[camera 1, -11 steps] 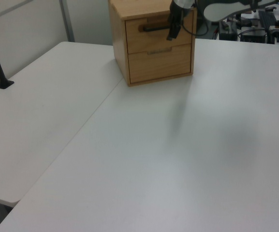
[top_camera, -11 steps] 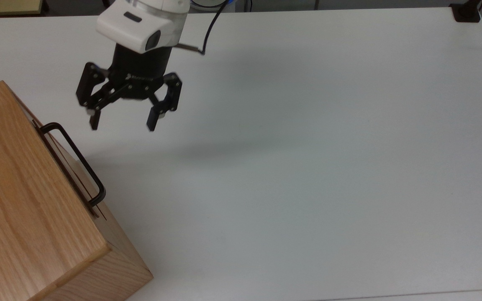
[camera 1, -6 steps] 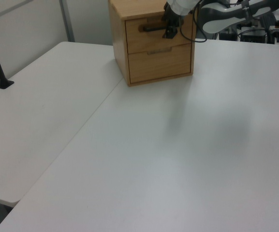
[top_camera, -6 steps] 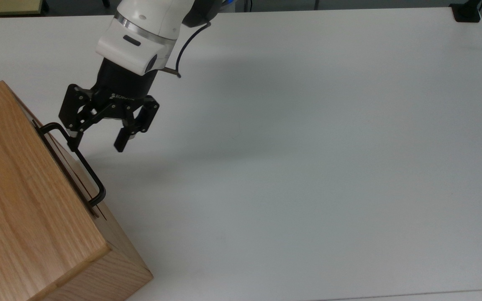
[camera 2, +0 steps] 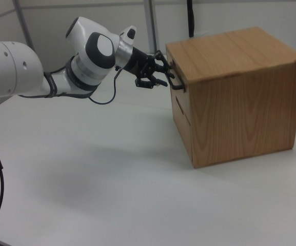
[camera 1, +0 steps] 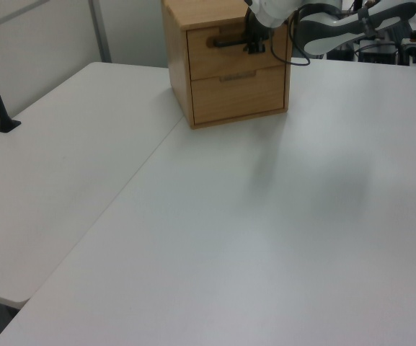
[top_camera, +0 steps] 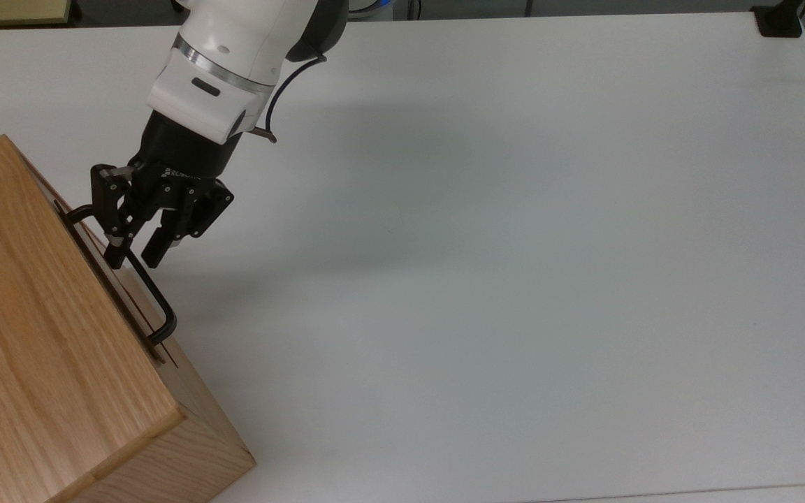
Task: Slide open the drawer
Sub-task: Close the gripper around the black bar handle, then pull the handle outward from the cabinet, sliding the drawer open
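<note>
The drawer (camera 1: 226, 50) is the upper one in the oak casing (top_camera: 39, 335), which stands at the surface's (top_camera: 514, 244) corner on the top view's lower left. Its front sits flush with the casing, so it is shut, and the lower drawer (camera 1: 238, 90) beneath it is shut too. Its black bar handle (top_camera: 140, 279) runs along the front edge, standing off the panel.

A second ago my fingers (top_camera: 152, 253) hung spread wide over bare surface, well apart from that bar. Since then I have dropped toward the casing and narrowed them, and now they straddle the bar near its end on the top view's upper left: one finger looks tucked between bar and panel, the other lies on the outer side. A gap shows between them, so they are partly closed around the handle but not clamped on it. In the right view my gripper (camera 2: 158, 72) sits right at the casing's top front edge, level with the bar.

I judge the approach finished and the grasp half made. What remains is to close fully on the bar, then pull straight away from the front panel along the rails. Because I hold near one end, an off-centre pull could skew the drawer and make it bind.
</note>
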